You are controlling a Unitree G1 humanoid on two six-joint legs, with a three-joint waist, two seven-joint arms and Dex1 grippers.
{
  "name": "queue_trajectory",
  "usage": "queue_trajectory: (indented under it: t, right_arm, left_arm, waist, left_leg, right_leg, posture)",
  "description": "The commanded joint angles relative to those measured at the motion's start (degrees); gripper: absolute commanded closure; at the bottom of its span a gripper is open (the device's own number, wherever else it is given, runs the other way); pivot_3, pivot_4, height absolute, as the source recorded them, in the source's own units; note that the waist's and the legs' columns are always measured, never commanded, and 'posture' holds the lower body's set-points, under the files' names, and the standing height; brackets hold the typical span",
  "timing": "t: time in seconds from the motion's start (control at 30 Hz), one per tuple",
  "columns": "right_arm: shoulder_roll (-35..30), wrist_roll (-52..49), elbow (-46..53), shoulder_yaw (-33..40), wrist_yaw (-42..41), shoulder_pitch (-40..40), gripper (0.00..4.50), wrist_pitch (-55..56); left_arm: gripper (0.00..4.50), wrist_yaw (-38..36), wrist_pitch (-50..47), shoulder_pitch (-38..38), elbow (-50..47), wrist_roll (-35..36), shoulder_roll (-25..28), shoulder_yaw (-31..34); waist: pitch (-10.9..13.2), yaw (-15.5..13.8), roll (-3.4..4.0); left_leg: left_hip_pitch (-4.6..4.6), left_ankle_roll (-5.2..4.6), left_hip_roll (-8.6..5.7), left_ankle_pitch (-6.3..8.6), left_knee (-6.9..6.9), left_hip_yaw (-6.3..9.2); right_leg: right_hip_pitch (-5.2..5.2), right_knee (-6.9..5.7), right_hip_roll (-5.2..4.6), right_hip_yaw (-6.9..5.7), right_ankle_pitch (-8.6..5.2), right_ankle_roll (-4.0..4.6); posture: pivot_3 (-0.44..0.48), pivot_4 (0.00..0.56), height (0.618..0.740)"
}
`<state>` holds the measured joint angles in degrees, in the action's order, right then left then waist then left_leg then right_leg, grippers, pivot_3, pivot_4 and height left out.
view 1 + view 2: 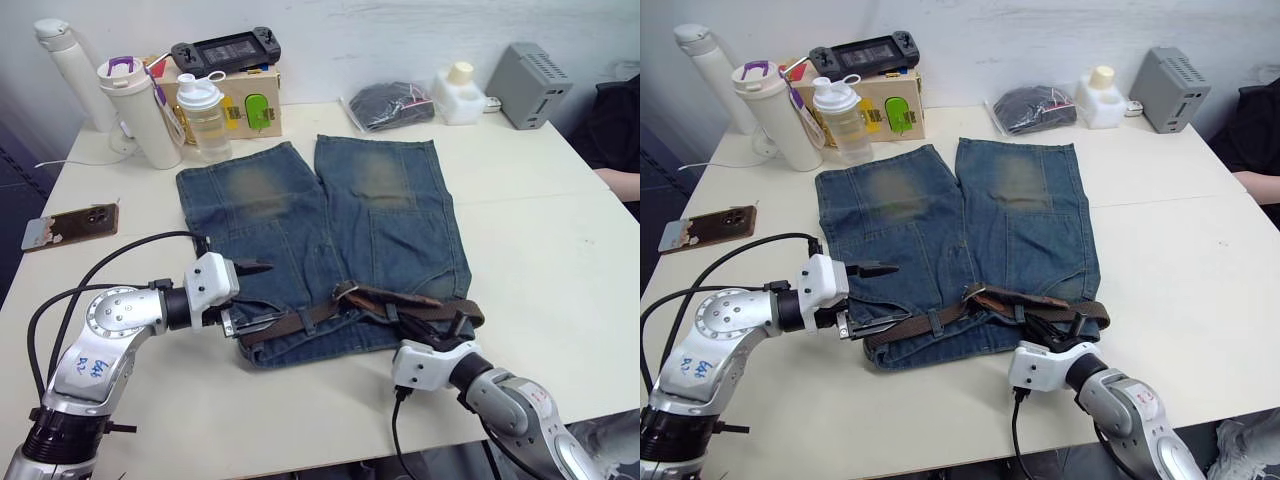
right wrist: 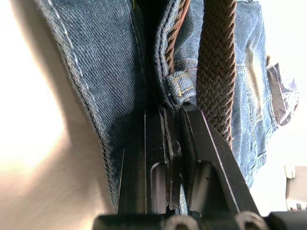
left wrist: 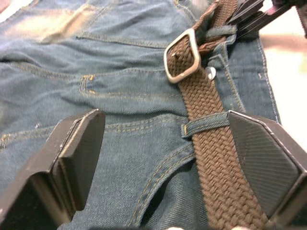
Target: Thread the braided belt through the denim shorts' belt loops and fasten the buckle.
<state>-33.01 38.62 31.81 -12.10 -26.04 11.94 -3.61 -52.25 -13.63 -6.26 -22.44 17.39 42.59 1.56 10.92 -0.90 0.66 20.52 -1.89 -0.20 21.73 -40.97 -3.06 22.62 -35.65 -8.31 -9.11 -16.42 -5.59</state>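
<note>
Lying flat on table (image 1: pixel 560 250), denim shorts (image 1: pixel 330 230) carry braided belt (image 1: pixel 400 305) along waistband; left gripper (image 1: pixel 252 295) spread wide, right gripper (image 1: pixel 1045 330) clamped on waistband fabric.

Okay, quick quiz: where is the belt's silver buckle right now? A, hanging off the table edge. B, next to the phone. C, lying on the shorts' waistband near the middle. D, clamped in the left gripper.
C: the buckle rests on the denim shorts at the waistband's middle, ahead of the open left gripper.

A pale table (image 1: pixel 560 260) carries the denim shorts (image 1: pixel 330 230), a phone (image 1: pixel 70 225), bottles (image 1: pixel 205 115) and a grey box (image 1: pixel 528 85).
</note>
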Motion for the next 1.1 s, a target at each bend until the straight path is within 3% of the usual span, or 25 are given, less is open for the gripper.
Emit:
queue_trajectory:
  t: [0.03,0.37,0.7,0.9,1.1]
  right_arm:
    - [0.19,0.30,-0.86,-1.25,-0.89,0.48,4.50,0.64]
    - [0.63,0.39,-0.22,-1.63,-1.09,0.51,4.50,0.42]
    - [1.02,0.67,-0.59,-2.49,-1.18,-0.80,4.50,0.74]
    - [1.55,2.61,-1.27,-1.93,0.11,-0.38,4.50,-0.35]
    - [2.05,3.63,-1.13,-2.06,0.54,-0.13,4.50,-0.92]
  left_arm:
    - [0.08,0.80,4.64,1.18,-3.22,-3.77,0.56,-0.68]
    - [0.08,7.57,17.18,6.06,-2.13,-20.31,1.22,-3.65]
    - [0.08,9.19,16.98,10.13,0.37,-24.88,3.97,-1.02]
    - [0.08,16.73,20.01,12.30,9.33,-29.81,5.99,3.67]
    - [0.08,20.10,26.11,15.85,6.47,-28.61,4.38,3.27]
  waist:
    - [-0.01,-0.17,-0.01]
    - [-0.02,-0.12,-0.02]
    - [-0.02,-0.07,-0.02]
    - [-0.05,-0.22,0.02]
    - [-0.08,-0.34,0.09]
  left_leg:
    - [0.00,0.00,0.00,0.00,-0.01,0.00]
    - [-0.08,0.07,0.03,0.07,0.02,-0.04]
    - [-0.09,0.07,0.11,0.13,0.02,-0.04]
    - [-0.18,0.09,0.15,0.15,0.02,-0.04]
    - [-0.21,0.10,0.15,0.20,0.01,-0.07]
  right_leg:
    - [0.00,0.02,-0.01,0.00,0.00,0.01]
    - [0.01,0.05,-0.02,0.02,-0.07,0.08]
    - [0.04,0.01,0.00,0.01,-0.13,0.14]
    - [0.04,-0.13,0.00,0.01,-0.21,0.23]
    - [0.04,-0.20,-0.04,0.03,-0.27,0.24]
  posture:
    - [0.000,0.150,0.687]
    - [0.000,0.150,0.687]
    - [0.000,0.150,0.687]
    - [0.000,0.150,0.687]
    - [0.000,0.150,0.687]
